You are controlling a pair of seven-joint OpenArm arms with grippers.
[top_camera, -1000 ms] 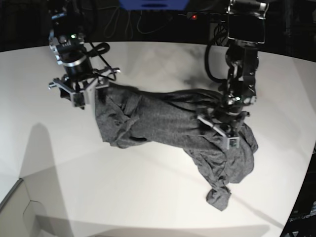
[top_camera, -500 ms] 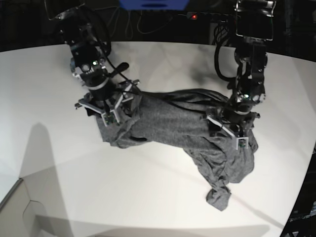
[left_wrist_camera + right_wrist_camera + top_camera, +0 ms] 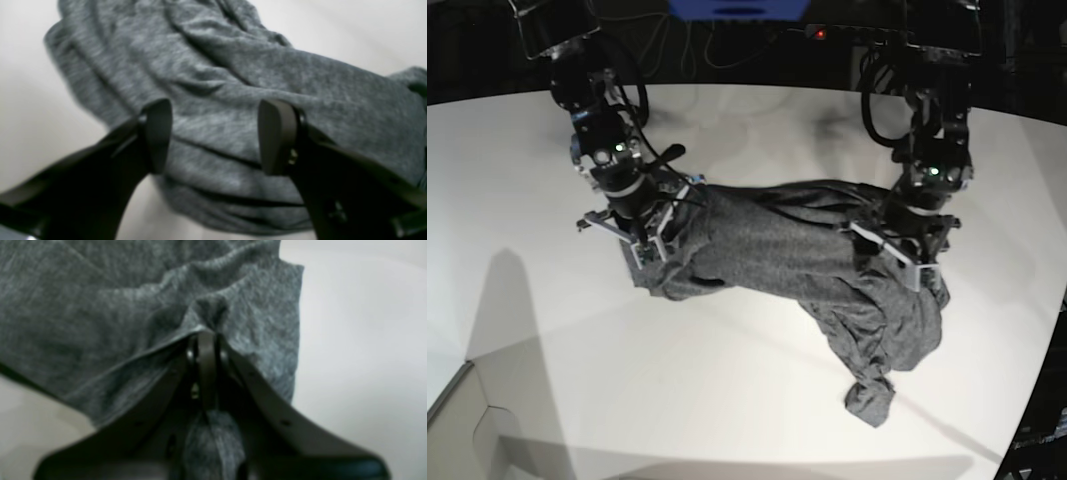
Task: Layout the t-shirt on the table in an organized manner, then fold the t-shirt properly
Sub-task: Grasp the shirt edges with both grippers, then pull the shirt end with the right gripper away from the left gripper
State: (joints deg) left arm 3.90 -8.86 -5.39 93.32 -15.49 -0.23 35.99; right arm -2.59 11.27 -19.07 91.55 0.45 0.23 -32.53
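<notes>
Here the right gripper [image 3: 206,340] jaws pinch the t-shirt [image 3: 777,250], while the left gripper [image 3: 213,136] jaws hang apart, seemingly just above it.

t-shirt [image 3: 777,250]: dark grey, crumpled, bunched | table [image 3: 727,400]: white, beneath

2 black arms [image 3: 612,150], looped cables, green lights

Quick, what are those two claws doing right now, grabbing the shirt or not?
Left gripper: open, poised over the t-shirt, holding nothing.
Right gripper: shut, pinching a fold of the t-shirt near its edge.
</notes>
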